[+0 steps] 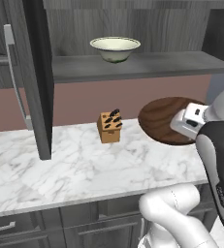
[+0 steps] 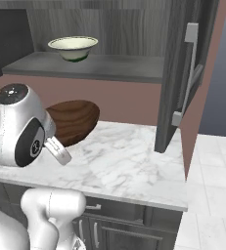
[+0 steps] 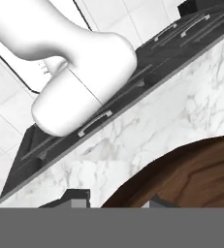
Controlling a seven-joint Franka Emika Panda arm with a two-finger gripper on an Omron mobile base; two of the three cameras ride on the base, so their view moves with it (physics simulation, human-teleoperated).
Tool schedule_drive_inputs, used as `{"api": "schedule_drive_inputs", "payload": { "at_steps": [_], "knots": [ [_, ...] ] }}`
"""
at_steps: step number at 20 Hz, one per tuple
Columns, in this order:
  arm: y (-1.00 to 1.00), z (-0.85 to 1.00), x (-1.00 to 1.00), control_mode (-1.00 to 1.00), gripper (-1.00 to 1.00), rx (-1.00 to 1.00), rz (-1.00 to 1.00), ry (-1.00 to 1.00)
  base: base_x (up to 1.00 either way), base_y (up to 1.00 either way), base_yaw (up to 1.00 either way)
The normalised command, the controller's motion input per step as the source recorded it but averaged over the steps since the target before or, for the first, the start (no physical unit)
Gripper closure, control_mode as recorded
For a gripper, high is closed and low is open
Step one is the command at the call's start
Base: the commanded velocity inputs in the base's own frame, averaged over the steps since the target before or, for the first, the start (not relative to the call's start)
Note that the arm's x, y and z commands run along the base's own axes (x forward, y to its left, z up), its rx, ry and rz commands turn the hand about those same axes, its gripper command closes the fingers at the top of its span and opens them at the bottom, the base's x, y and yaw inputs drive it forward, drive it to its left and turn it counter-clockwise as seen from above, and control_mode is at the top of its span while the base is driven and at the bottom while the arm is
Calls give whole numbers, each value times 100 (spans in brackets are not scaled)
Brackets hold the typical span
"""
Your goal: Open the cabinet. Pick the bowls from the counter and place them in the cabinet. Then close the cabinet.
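Gripper (image 3: 114,202) pinched on the rim of the wooden bowl (image 1: 164,118), held tilted above the counter (image 1: 79,169). White bowl (image 1: 115,49) already on the cabinet (image 1: 142,65) shelf, doors open. Risk: thin rim grip; bowl may slip or clip the shelf edge.

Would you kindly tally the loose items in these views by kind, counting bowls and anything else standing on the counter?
Bowls: 2, the cream-white bowl on the cabinet shelf and the dark wooden bowl held tilted above the counter.
Knife blocks: 1, the tan knife block on the counter.
Total: 3
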Motion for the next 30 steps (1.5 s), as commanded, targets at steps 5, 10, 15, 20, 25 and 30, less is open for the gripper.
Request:
{"api": "schedule_drive_inputs", "payload": {
  "at_steps": [5, 10, 15, 20, 25, 30],
  "knots": [
    [2, 71, -34, -100, 100, 1, 3, 0, 0, 0, 0],
    [-4, 84, -60, -100, 100, 3, 0, 0, 0, 0, 0],
    [-2, 64, -62, -100, 100, 5, 0, 0, 0, 0, 0],
    [0, 28, -18, -100, 100, 2, -1, 0, 0, 0, 0],
    [-15, 1, 16, -100, 100, 0, -4, 3, 0, 0, 0],
    [-22, 0, 25, -100, 100, 0, -5, 0, 0, 0, 0]
  ]
}}
